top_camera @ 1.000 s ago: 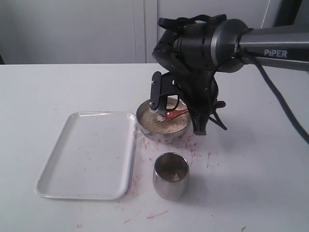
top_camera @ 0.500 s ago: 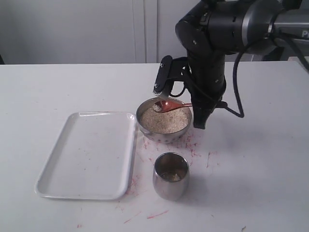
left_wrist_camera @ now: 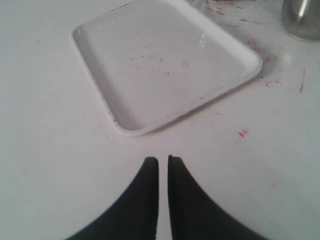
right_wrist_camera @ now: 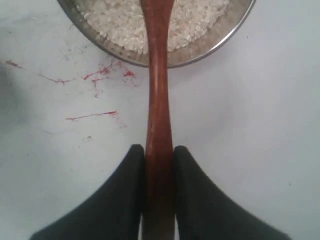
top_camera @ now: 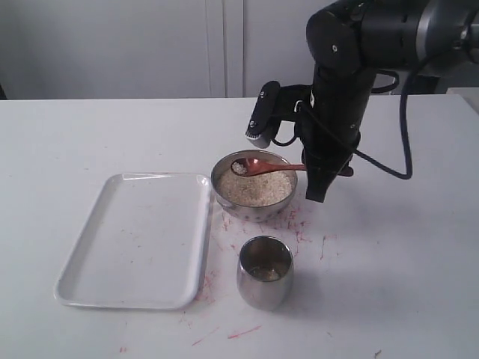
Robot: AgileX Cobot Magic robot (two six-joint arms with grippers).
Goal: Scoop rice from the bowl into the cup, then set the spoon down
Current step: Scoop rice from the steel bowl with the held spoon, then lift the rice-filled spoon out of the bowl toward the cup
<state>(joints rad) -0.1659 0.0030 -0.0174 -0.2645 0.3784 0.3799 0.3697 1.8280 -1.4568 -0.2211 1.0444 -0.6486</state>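
Holding wooden spoon [top_camera: 258,164] just above rice [top_camera: 258,191] in steel bowl [top_camera: 224,199].
Clamped at the handle by right gripper [right_wrist_camera: 159,150]; left gripper [left_wrist_camera: 163,161] slightly open, empty, near white tray [left_wrist_camera: 165,70].

On the counter [top_camera: 389,262], the bowl [top_camera: 254,212] holds the rice [top_camera: 258,188], the spoon [top_camera: 258,165] above it reaching past its right rim, the cup [top_camera: 262,288] just before the bowl and the tray [top_camera: 135,239] on its left.

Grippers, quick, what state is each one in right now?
Left gripper: slightly open, holding nothing.
Right gripper: shut on the handle of the dark reddish-brown wooden spoon.
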